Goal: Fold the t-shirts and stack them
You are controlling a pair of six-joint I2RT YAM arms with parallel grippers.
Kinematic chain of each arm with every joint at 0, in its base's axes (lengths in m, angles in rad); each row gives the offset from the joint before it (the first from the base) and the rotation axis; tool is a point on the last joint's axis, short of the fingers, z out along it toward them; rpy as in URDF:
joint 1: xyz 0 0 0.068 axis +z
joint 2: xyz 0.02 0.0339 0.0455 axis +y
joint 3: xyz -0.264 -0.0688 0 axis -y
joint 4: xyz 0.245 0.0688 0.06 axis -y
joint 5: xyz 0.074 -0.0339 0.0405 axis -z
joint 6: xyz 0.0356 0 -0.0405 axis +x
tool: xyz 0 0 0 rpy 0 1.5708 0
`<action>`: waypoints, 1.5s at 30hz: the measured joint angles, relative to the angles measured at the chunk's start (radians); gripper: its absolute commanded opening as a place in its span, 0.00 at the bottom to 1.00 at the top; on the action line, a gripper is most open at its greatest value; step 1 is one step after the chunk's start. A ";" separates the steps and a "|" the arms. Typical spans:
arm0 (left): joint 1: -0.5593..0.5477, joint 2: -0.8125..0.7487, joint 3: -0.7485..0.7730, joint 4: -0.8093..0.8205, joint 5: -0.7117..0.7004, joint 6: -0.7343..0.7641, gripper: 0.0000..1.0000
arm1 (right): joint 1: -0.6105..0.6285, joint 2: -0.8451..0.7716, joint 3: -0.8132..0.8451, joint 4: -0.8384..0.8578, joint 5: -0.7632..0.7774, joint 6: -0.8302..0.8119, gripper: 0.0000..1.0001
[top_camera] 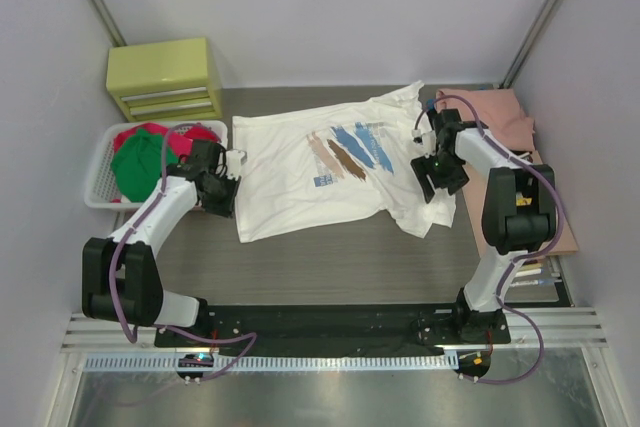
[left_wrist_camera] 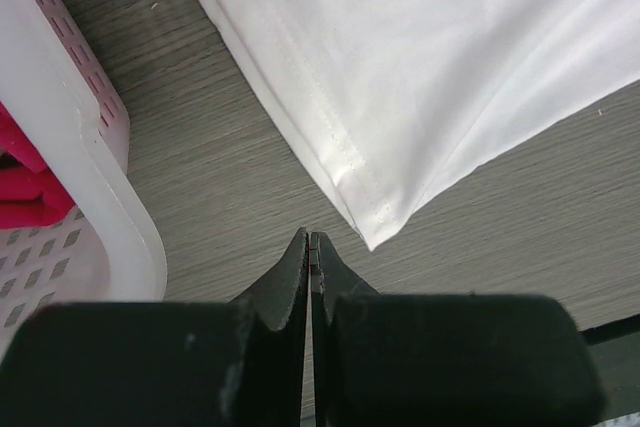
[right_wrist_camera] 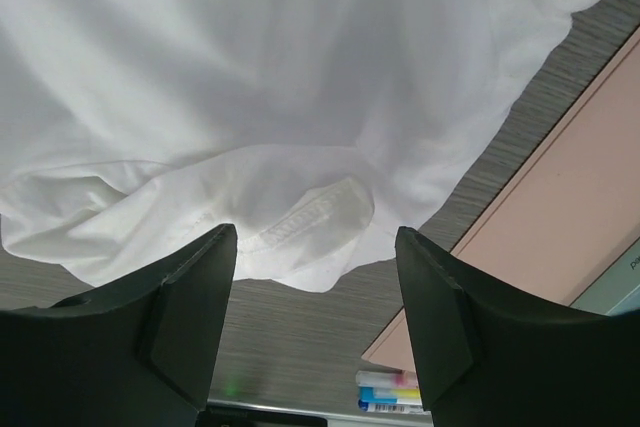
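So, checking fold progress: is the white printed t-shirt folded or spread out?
Spread out. The white t-shirt lies flat on the table, print up, hem corner unfolded; only its edge by the right gripper is bunched.

- White t-shirt (top_camera: 320,162) with blue, brown and pink brush strokes lies spread print-up in front of me, and its right end is rumpled.
- Red t-shirt (top_camera: 150,134) and green t-shirt (top_camera: 138,169) sit bunched in the basket (top_camera: 98,182) on my left.
- Salmon-pink t-shirt (top_camera: 495,112) lies folded at the far right.
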 measured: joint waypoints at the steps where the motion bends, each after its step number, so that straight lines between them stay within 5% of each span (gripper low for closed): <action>1: 0.000 0.000 0.000 0.000 0.000 0.001 0.01 | 0.000 0.002 0.000 0.002 -0.005 0.000 0.66; 8: 0.000 0.000 0.000 0.001 0.000 0.002 0.00 | 0.007 0.021 0.000 0.020 -0.031 0.008 0.25; 15: 0.000 0.000 0.000 0.000 0.000 0.003 0.00 | 0.007 0.033 0.000 0.026 -0.036 0.015 0.46; 22: 0.000 0.002 0.000 0.000 0.000 0.008 0.00 | 0.002 0.023 -0.016 0.029 -0.020 0.007 0.54; 25: 0.000 0.007 0.000 0.001 0.000 0.009 0.00 | 0.002 0.011 -0.021 0.028 -0.018 0.006 0.39; 27: 0.000 0.010 0.000 0.001 0.001 0.009 0.00 | 0.002 0.006 -0.022 0.028 -0.019 0.004 0.07; 28: 0.000 0.011 0.000 0.001 0.001 0.009 0.00 | 0.002 0.006 -0.022 0.029 -0.021 0.000 0.01; 45: 0.000 0.011 0.000 0.001 -0.001 0.029 0.00 | -0.004 0.001 0.014 0.060 -0.014 0.045 0.01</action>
